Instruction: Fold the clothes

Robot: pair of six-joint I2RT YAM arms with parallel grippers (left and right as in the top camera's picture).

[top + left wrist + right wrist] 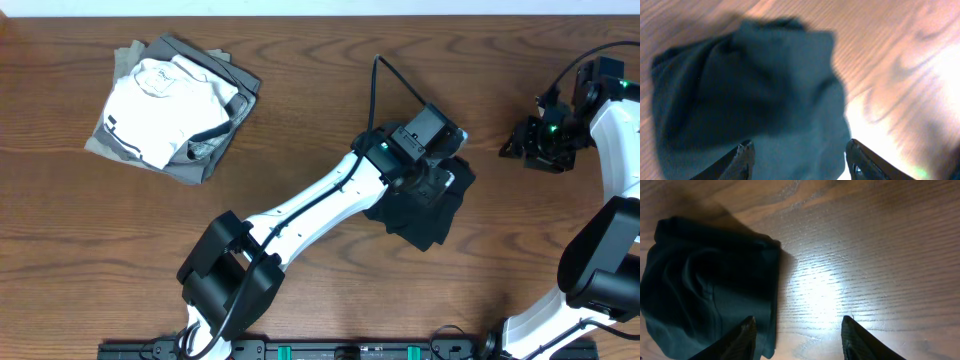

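Left gripper [800, 144]: fingers spread, holding nothing, poised over the black shirt [745, 95]. Shirt lies bunched in a compact heap on the wooden table [300, 120], right of centre. Right gripper [798, 319]: fingers likewise spread, over bare wood near the shirt. Folded white and grey garments [170, 105] lie well apart, upper left.

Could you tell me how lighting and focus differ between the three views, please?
Overhead: even light and sharp, though the black shirt shows almost no detail. Left wrist: soft focus throughout, the shirt's folds blurred, the table washed out by glare at right. Right wrist: wood grain crisp, a bright glare patch mid-frame, the shirt underexposed at left.
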